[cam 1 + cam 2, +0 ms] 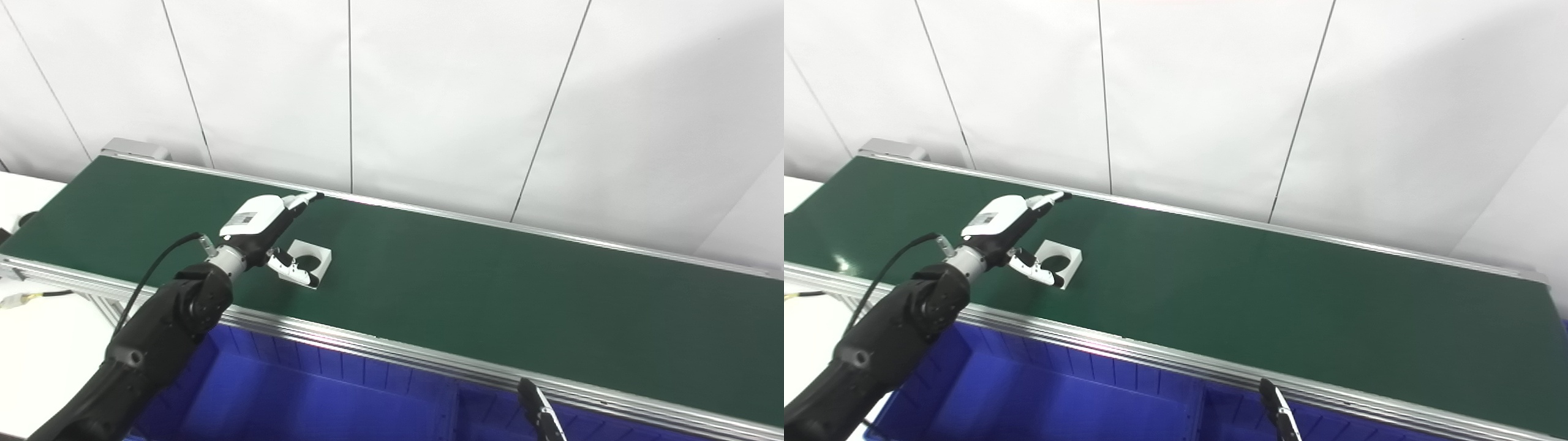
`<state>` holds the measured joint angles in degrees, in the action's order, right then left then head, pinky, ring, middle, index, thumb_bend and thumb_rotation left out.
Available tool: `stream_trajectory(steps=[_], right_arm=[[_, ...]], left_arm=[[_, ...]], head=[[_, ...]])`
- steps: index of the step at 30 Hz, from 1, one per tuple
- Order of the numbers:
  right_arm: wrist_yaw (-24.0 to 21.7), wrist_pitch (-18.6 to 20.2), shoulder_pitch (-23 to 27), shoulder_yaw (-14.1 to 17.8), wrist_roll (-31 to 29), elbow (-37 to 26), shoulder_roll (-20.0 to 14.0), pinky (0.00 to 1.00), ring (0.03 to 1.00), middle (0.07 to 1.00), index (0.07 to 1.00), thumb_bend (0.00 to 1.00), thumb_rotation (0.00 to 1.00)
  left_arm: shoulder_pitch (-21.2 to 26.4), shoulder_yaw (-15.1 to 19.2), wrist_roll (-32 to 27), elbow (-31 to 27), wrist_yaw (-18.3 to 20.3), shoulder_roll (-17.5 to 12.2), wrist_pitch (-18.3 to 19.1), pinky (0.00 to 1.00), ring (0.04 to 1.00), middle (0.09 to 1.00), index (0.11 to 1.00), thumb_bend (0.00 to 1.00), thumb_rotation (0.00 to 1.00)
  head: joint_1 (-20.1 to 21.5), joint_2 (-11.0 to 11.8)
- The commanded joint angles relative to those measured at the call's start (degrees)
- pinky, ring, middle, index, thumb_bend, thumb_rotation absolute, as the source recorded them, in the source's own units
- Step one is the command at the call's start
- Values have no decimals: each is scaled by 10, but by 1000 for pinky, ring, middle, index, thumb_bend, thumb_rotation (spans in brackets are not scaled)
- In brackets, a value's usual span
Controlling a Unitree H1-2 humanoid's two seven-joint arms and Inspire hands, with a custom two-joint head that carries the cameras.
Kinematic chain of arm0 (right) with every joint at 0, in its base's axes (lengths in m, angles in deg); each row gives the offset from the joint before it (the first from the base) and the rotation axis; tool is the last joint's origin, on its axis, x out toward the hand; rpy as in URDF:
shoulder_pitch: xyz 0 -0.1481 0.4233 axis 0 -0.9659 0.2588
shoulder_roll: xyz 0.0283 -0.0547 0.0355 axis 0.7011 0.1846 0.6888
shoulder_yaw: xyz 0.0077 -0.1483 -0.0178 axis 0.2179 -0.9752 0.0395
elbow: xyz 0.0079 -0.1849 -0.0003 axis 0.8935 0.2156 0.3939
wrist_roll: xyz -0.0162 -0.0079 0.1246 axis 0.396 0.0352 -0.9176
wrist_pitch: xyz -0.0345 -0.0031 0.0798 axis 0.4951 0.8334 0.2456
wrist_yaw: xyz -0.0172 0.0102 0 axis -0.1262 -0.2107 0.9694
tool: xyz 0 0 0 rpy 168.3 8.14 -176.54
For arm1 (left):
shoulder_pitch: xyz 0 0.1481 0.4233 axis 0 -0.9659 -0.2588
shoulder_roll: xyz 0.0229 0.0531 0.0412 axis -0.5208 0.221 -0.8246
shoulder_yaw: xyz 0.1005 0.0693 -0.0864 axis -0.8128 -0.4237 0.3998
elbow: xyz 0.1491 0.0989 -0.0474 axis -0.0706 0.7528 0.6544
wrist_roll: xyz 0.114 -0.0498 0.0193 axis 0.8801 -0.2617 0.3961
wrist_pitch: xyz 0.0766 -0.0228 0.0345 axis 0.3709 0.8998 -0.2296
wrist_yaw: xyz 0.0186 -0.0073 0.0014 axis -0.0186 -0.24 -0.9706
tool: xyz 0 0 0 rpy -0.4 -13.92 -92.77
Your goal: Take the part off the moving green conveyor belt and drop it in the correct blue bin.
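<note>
A white square part with a round hole lies flat on the green conveyor belt, left of its middle. My left hand reaches over the belt's near rail and is open. Its fingers point out past the part's far side, and its thumb lies at the part's near left edge, over the hole. The hand holds nothing. Only a dark tip of my right hand shows at the bottom edge, over the bins; its pose is hidden.
Blue bins sit below the belt's near aluminium rail, with a divider wall between two of them. A white table with a cable is at the left. A white panelled wall stands behind the belt.
</note>
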<state>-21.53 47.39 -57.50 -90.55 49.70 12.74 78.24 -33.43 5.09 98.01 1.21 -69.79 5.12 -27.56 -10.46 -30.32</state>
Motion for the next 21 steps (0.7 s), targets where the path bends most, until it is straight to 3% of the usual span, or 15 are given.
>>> stream_trajectory(steps=[1, 7, 14, 21], right_arm=[[-3, -31, 5, 3, -3, -19, -2, 949, 938, 921, 928, 919, 761], [-3, -31, 3, 6, -3, -21, -5, 968, 953, 928, 933, 883, 766], [-4, -31, 2, 11, -3, -22, -4, 976, 951, 928, 930, 885, 774], [-7, -31, 0, 17, -6, -22, -3, 978, 950, 926, 929, 897, 783]], left_arm=[[42, -5, 11, 8, -23, -8, -19, 894, 928, 926, 904, 934, 145], [74, -43, 29, 71, -29, -3, -48, 913, 922, 918, 890, 941, 105], [84, -63, 32, 90, -29, 11, -55, 880, 893, 894, 869, 893, 7], [94, -62, 10, 119, -32, 34, -84, 728, 806, 823, 803, 789, 0]], head=[[-2, 0], [-10, -2], [-14, -5], [-14, -9]])
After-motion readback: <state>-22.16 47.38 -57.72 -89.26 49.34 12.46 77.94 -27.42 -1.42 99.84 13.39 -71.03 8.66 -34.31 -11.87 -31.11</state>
